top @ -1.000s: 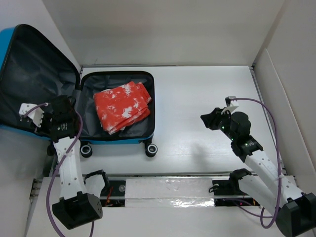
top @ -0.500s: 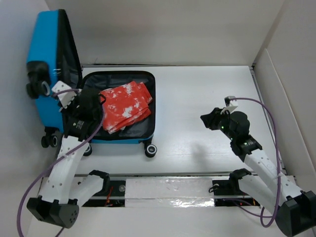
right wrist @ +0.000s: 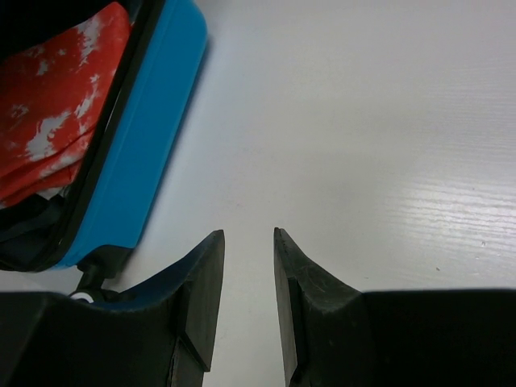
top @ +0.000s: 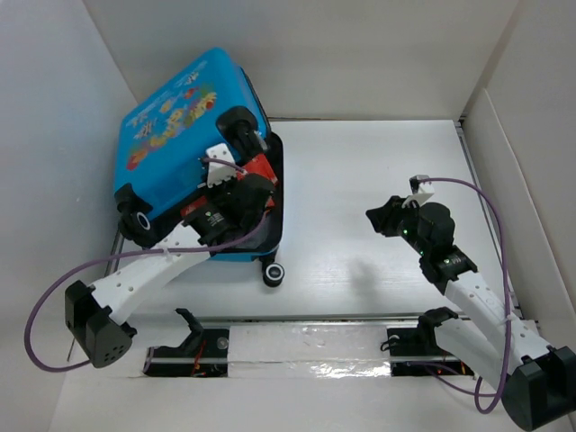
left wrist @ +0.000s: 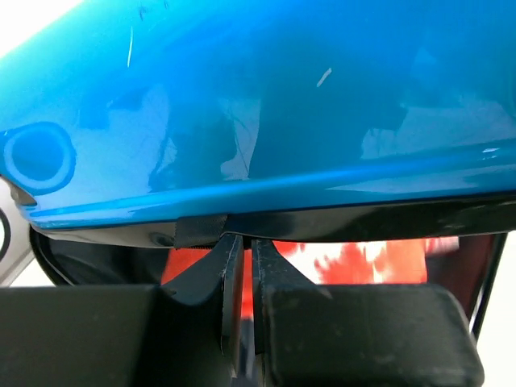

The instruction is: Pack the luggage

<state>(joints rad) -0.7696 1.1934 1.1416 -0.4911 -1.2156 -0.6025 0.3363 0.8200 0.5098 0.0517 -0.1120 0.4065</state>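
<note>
The wrist views show left jaws clenched at the rim of the luggage (left wrist: 242,97), right jaws released.

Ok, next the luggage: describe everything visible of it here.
The luggage is a small glossy blue hard-shell suitcase with a cartoon print on its lid, dark lining and black wheels. It lies on the far left of the table, lid tilted partway over the base, not shut. A red-and-white cloth lies inside. The shut left gripper presses against the lid's rim.

Blue luggage (top: 175,135), lid half-closed over contents
</note>
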